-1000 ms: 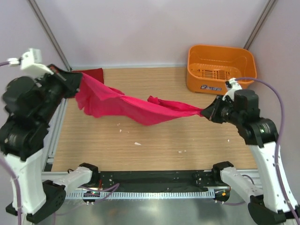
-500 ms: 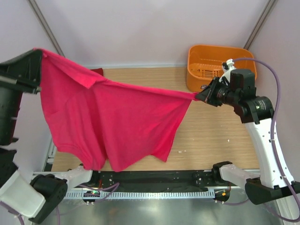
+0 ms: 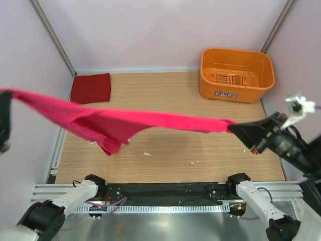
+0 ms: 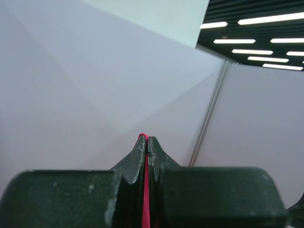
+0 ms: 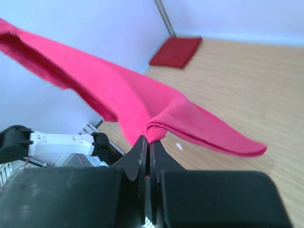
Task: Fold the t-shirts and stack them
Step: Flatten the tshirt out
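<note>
Strung in mid-air over the light wooden table (image 3: 200, 150) as a long, sagging band: the bright magenta-pink soft cloth t-shirt (image 3: 150, 123). Pinched at the left end by the left gripper (image 4: 146, 139), clamped flat on a thin red sliver of fabric. Pinched at the right end by the right gripper (image 5: 147, 141), clamped on a bunched fold. Lying flat in the far left corner of the table, well apart from the raised shirt: the darker crimson red t-shirt folded to a rectangle (image 3: 91, 88). Standing at the far right: the orange plastic basket (image 3: 235, 50). Judging by the droop and the loose flap hanging towards the left, handles as light, limp and stretchy, with no stiffness to keep a crease unaided. Probably grips best at hems, shoulder seams or corners, where doubled cloth resists slipping. Risks bunching if seized mid-panel.
</note>
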{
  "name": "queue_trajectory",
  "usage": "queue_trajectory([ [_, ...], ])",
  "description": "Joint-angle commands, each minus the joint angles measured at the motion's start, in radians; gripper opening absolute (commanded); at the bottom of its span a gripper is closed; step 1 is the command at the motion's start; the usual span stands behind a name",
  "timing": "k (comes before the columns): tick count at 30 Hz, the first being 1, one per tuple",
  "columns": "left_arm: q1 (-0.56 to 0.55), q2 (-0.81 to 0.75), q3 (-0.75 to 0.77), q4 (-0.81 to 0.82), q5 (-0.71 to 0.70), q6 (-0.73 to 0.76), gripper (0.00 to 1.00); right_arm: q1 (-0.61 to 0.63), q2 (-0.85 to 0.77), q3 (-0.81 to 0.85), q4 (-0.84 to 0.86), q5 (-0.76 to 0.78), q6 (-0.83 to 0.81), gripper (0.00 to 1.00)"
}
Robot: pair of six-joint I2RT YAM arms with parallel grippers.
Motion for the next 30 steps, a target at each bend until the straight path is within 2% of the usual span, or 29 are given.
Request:
queue_trajectory([
  [1, -0.057, -0.079, -0.004, 0.097, -0.020, 0.026, 0.00, 0.004, -0.033, 0.074, 0.011, -0.023, 0.031, 0.01],
  [7, -0.155, -0.085, -0.096, 0.205, -0.027, 0.043, 0.00, 0.004, 0.012, 0.182, 0.024, 0.180, 0.121, 0.01],
  [10, -0.183, -0.041, -0.190, 0.261, -0.054, 0.079, 0.00, 0.004, 0.062, 0.141, 0.050, 0.330, 0.186, 0.01],
  [15, -0.192, 0.138, -0.376, 0.335, -0.179, 0.229, 0.00, 0.004, 0.193, -0.062, 0.082, 0.577, 0.256, 0.01],
  [16, -0.189, 0.234, -0.427, 0.379, -0.188, 0.251, 0.00, 0.004, 0.226, -0.083, 0.097, 0.597, 0.255, 0.01],
  [17, -0.139, 0.285, -0.443, 0.395, -0.166, 0.269, 0.00, 0.004, 0.292, -0.141, 0.146, 0.611, 0.264, 0.01],
  [20, 0.049, 0.547, -0.451, 0.469, 0.123, 0.176, 0.00, 0.001, 0.412, -0.247, 0.238, 0.706, 0.249, 0.01],
  [22, 0.084, 0.670, -0.451, 0.547, 0.205, 0.176, 0.00, -0.020, 0.472, -0.334, 0.295, 0.750, 0.208, 0.01],
  [23, 0.100, 0.801, -0.424, 0.558, 0.225, 0.181, 0.00, -0.025, 0.528, -0.365, 0.362, 0.770, 0.191, 0.01],
  [25, 0.111, 0.925, -0.390, 0.582, 0.283, 0.193, 0.00, -0.055, 0.578, -0.456, 0.424, 0.778, 0.191, 0.01],
  [26, 0.116, 0.980, -0.373, 0.584, 0.294, 0.194, 0.00, -0.084, 0.599, -0.493, 0.509, 0.771, 0.194, 0.01],
  [27, 0.121, 1.085, -0.356, 0.587, 0.314, 0.193, 0.00, -0.097, 0.636, -0.525, 0.545, 0.772, 0.200, 0.01],
  [30, 0.137, 1.224, -0.322, 0.607, 0.363, 0.172, 0.00, -0.141, 0.694, -0.605, 0.654, 0.792, 0.195, 0.01],
])
